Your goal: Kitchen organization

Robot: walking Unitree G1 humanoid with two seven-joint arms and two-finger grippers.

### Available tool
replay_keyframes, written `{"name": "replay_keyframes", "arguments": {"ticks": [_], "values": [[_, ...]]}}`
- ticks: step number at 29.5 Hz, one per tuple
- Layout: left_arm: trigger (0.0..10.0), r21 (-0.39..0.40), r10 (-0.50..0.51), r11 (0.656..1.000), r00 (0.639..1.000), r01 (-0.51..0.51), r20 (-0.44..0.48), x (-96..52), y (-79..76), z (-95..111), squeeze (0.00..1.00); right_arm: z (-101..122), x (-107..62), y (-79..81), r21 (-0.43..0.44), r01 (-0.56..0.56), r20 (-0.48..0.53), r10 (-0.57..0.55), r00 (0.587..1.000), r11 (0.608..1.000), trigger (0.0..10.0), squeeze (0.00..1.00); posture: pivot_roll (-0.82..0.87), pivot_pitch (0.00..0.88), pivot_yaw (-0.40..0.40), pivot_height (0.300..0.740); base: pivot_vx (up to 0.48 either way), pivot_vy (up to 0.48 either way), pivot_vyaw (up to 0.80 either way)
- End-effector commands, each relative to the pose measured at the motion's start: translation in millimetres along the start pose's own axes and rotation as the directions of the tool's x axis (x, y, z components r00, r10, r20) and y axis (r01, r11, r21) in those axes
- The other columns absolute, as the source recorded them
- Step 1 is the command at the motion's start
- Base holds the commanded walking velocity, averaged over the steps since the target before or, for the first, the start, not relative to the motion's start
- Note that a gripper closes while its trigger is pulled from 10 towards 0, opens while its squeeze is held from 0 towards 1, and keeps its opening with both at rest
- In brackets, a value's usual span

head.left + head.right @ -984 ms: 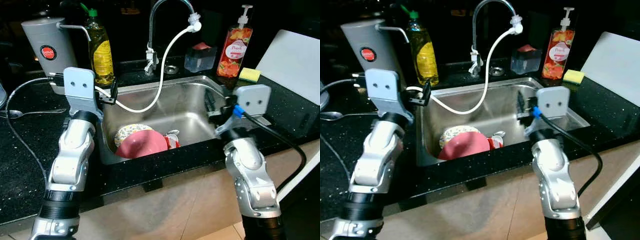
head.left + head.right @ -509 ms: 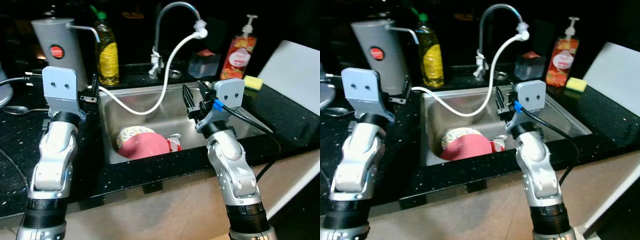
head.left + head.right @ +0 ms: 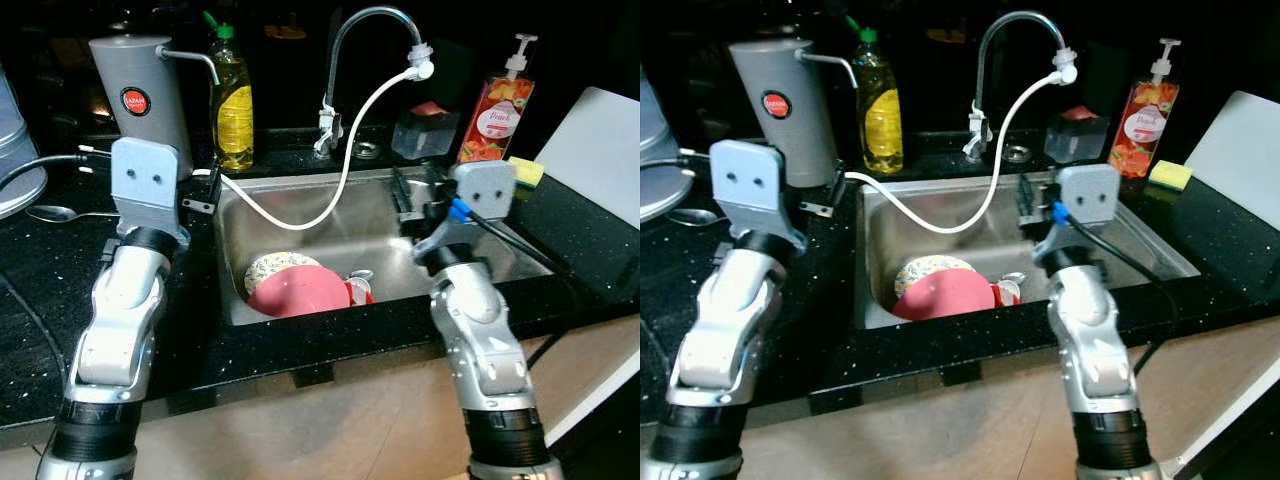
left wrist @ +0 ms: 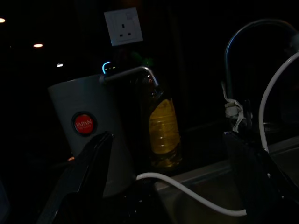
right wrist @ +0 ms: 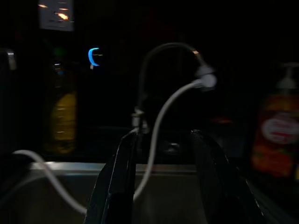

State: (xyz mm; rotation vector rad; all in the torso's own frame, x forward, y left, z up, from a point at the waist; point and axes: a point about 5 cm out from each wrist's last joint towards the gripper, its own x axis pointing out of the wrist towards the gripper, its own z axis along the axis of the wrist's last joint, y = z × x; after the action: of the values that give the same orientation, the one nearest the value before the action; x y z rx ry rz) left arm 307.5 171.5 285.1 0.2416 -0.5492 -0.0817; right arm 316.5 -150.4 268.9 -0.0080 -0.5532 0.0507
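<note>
In the steel sink (image 3: 500,262) lies a pink plate (image 3: 298,292) over a patterned plate (image 3: 266,268), with a small red and white cup (image 3: 358,290) beside them. My left gripper (image 3: 200,192) hovers open at the sink's back left corner, near the grey kettle (image 3: 140,95) and the yellow bottle (image 3: 233,105). In the left wrist view its fingers (image 4: 88,177) stand wide apart with nothing between them. My right gripper (image 3: 412,190) is open and empty above the sink's right half, pointing at the faucet (image 5: 163,51); its fingers (image 5: 119,182) show dark.
A white hose (image 3: 345,170) runs from the faucet (image 3: 370,18) across the basin to the left rim. A red soap dispenser (image 3: 497,108), a clear container (image 3: 424,132) and a yellow sponge (image 3: 526,170) stand behind the sink. A spoon (image 3: 52,212) lies on the black counter, and a white board (image 3: 600,140) leans at the right.
The camera has shifted, sliding the scene rightward. My right gripper swung in from the sink's right rim to over the basin. My left gripper drifted outward to the left.
</note>
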Motion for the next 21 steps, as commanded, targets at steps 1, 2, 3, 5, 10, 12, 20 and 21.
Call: {"name": "replay_keyframes", "arguments": {"ticks": [1,2,3,5,10,12,20,21], "values": [[10.0,-0.005,-0.018,1.0,1.0,0.018,-0.002,-1.5,-4.7,0.4,0.0,-5.6,-2.8,-5.7,-0.017,0.026,-0.018,-0.026,0.999,1.0,10.0,0.0,-0.08,0.001,-0.033,0.74,0.0,0.0,0.0],[10.0,-0.005,-0.017,1.0,1.0,0.017,-0.011,-2.8,-4.6,-1.5,0.0,-9.1,-8.7,-54.4,-0.221,0.21,-0.008,-0.217,0.976,0.953,10.0,0.0,-0.09,0.007,-0.033,0.74,0.0,0.0,0.0],[10.0,-0.003,-0.017,1.0,1.0,0.017,-0.015,-3.3,-4.4,-2.5,0.0,-10.4,-13.1,-74.1,-0.295,0.278,-0.001,-0.291,0.957,0.914,10.0,0.0,-0.09,0.007,-0.033,0.74,0.0,0.0,0.0],[10.0,-0.002,-0.016,1.0,1.0,0.016,-0.019,-3.8,-3.6,-3.4,0.0,-13.5,-20.9,-95.6,-0.353,0.342,-0.002,-0.366,0.931,0.871,10.0,0.0,-0.09,0.009,-0.034,0.74,0.0,0.0,0.0],[10.0,0.003,-0.01,1.0,1.0,0.01,-0.028,-4.5,-1.1,-5.2,0.0,-24.9,-85.0,-190.3,-0.618,0.523,-0.003,-0.668,0.744,0.586,10.0,0.0,-0.09,0.015,-0.032,0.74,0.0,0.0,0.0],[10.0,0.005,-0.011,1.0,1.0,0.011,-0.03,-4.2,-0.2,-5.6,0.0,-25.6,-103.6,-210.1,-0.655,0.555,0.003,-0.733,0.681,0.513,10.0,0.0,-0.09,0.017,-0.03,0.74,0.0,0.0,0.0],[10.0,0.008,-0.013,1.0,0.999,0.013,-0.034,-3.7,-0.4,-6.5,0.0,-56.9,-175.9,-251.4,-0.717,0.572,-0.129,-0.882,0.454,0.399,10.0,0.0,-0.1,0.021,-0.034,0.74,0.0,0.0,0.0],[10.0,0.005,-0.012,1.0,0.999,0.012,-0.034,-3.9,-1.0,-6.8,0.0,-68.3,-195.0,-252.0,-0.728,0.565,-0.172,-0.901,0.398,0.388,10.0,0.0,-0.1,0.023,-0.036,0.74,0.0,0.0,0.0]]}}
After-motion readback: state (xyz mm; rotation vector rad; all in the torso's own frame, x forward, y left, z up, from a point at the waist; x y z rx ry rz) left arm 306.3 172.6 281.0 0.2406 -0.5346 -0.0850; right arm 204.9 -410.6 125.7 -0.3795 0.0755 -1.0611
